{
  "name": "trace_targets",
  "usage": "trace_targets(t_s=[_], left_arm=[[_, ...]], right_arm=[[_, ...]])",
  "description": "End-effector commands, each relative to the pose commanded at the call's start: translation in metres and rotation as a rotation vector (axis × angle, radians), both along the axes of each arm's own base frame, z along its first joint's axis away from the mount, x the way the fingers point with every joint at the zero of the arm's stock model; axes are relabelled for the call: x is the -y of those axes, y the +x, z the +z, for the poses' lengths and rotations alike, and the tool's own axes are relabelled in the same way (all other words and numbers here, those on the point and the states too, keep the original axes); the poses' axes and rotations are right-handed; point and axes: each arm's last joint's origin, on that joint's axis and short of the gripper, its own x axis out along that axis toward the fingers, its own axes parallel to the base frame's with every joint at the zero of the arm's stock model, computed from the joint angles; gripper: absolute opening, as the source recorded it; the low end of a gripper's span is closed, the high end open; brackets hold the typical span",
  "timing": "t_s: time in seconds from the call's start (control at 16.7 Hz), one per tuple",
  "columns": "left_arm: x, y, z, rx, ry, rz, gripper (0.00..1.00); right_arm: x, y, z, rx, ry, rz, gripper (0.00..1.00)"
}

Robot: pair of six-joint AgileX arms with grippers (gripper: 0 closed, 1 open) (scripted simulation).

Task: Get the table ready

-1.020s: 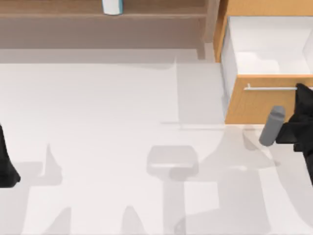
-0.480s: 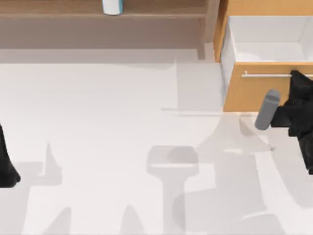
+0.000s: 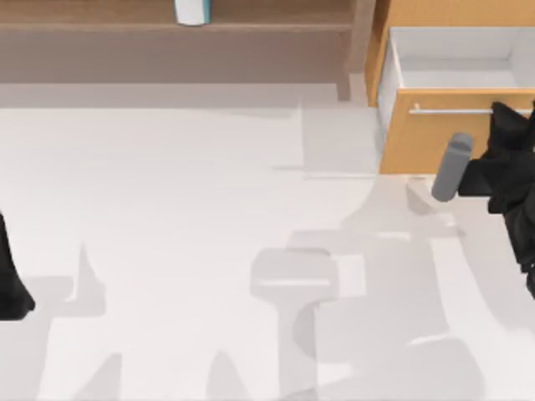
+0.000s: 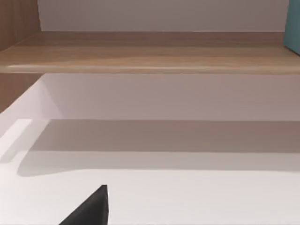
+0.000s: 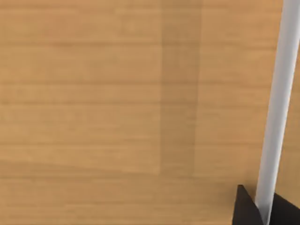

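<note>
My right pincer (image 3: 501, 144) is gripping the drawer (image 3: 435, 142) handle (image 5: 276, 103), seemingly closed around it; pushing crooked could be jamming the drawer or slipping off.

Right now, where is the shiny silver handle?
In the top view the silver bar handle sits at the table's far right, across the orange drawer front, beside the right pincer.

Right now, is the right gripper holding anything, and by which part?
Yes. The right gripper is closed on the drawer's silver bar handle, near its right end; the drawer is partly open. The left arm is parked at the table's left edge.
</note>
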Motion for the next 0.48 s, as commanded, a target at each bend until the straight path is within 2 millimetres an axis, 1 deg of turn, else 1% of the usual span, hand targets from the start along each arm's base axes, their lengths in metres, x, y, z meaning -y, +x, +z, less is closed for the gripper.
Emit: trace_targets(t_s=[0.06, 0.18, 0.3, 0.48], left_arm=[[0.0, 0.0, 0.0, 0.0, 0.0, 0.0, 1.0], [0.0, 0.0, 0.0, 0.0, 0.0, 0.0, 1.0], [0.0, 0.0, 0.0, 0.0, 0.0, 0.0, 1.0], [0.0, 0.0, 0.0, 0.0, 0.0, 0.0, 1.0]], right_arm=[[-0.002, -0.002, 0.0, -0.002, 0.002, 0.004, 0.0], [-0.002, 0.002, 0.001, 0.004, 0.004, 0.006, 0.0], [-0.003, 0.012, 0.002, 0.009, 0.004, 0.008, 0.0], [-0.003, 0.033, 0.001, 0.005, 0.003, 0.007, 0.0]])
